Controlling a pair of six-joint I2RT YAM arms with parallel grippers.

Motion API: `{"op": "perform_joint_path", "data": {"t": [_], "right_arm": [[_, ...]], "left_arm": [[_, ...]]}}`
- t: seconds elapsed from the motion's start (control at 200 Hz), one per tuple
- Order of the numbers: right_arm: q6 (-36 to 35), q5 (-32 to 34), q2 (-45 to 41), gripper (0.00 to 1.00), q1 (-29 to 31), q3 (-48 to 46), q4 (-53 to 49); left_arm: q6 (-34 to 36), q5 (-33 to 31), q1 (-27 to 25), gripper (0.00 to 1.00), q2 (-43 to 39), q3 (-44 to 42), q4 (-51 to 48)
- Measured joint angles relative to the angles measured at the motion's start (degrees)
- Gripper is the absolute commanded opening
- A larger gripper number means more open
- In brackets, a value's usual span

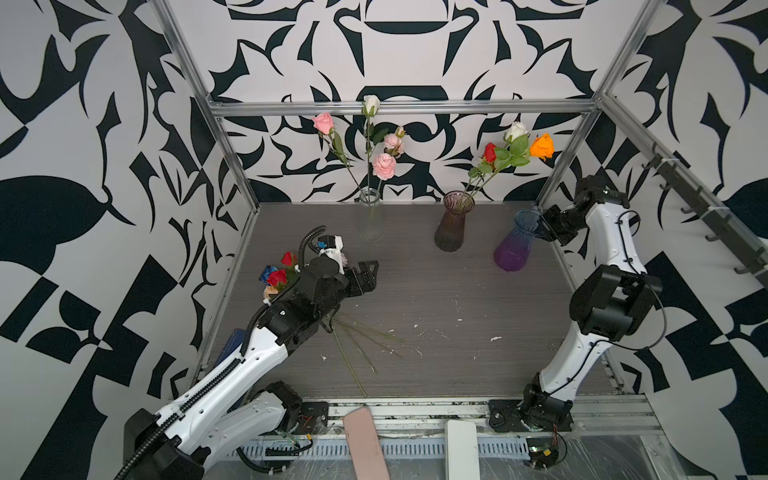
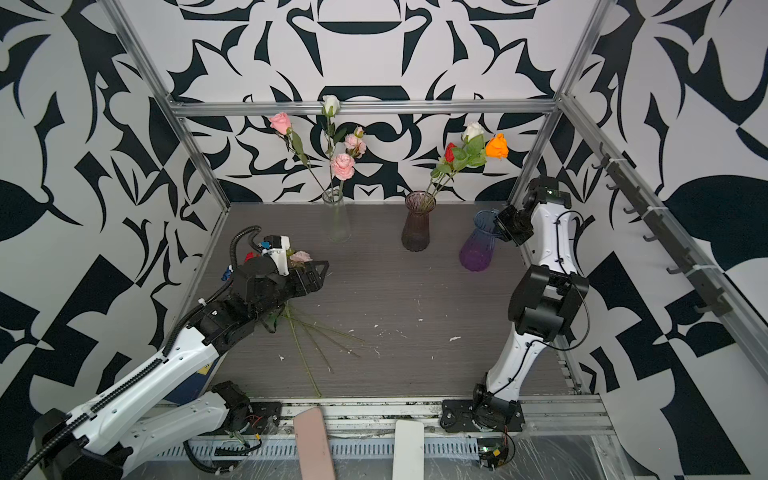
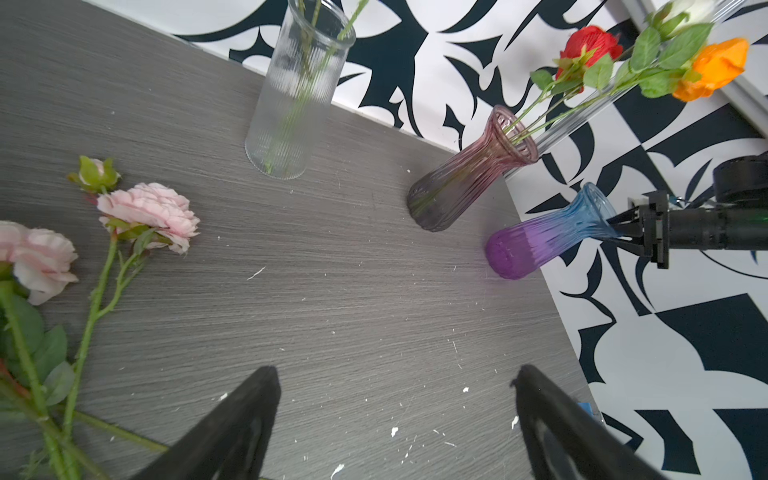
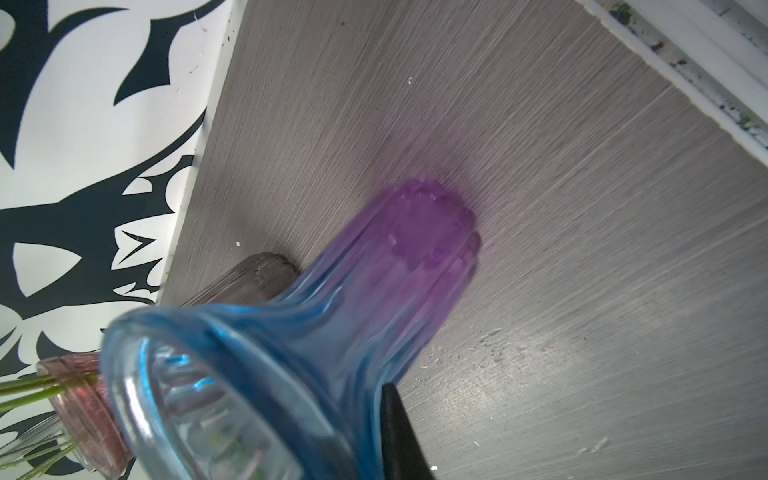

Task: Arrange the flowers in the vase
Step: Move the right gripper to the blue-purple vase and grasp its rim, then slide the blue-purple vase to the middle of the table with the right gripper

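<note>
The clear ribbed glass vase (image 1: 370, 216) and smoky-pink glass vase (image 1: 451, 226) are filled. Your right jaws clamp the empty blue-purple glass vase (image 1: 513, 249) by its rim. Your left jaws gape above the loose flowers (image 3: 149, 212) at nine o'clock.

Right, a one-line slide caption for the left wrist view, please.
Open left gripper near loose pink flowers, while the right gripper grips the blue-purple vase by its rim.
</note>
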Motion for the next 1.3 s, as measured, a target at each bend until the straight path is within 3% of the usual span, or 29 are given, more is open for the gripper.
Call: {"op": "perform_joint_path", "data": {"t": [0.2, 0.455, 0.77, 1.09, 1.3], "right_arm": [[-2.5, 2.1, -0.9, 0.0, 2.4, -0.3, -0.9], [-7.2, 7.8, -6.8, 0.0, 13.9, -0.4, -5.8], [-8.3, 0.9, -20.9, 0.0, 25.4, -11.1, -4.3], [-6.8, -5.9, -12.6, 0.0, 40.9, -13.7, 0.1], [-7.1, -8.3, -10.3, 0.0, 43.4, -13.7, -0.2]], "left_arm": [[-0.1, -0.4, 0.1, 0.93, -1.3, -0.8, -0.8], [-0.2, -0.4, 0.1, 0.93, -1.2, -0.8, -1.2], [-4.3, -1.5, 0.7, 0.93, 1.3, -0.8, -2.2], [-10.4, -1.9, 2.5, 0.93, 2.9, -2.4, -3.1], [-13.2, -2.8, 2.6, 0.93, 1.8, -4.5, -4.2]]}}
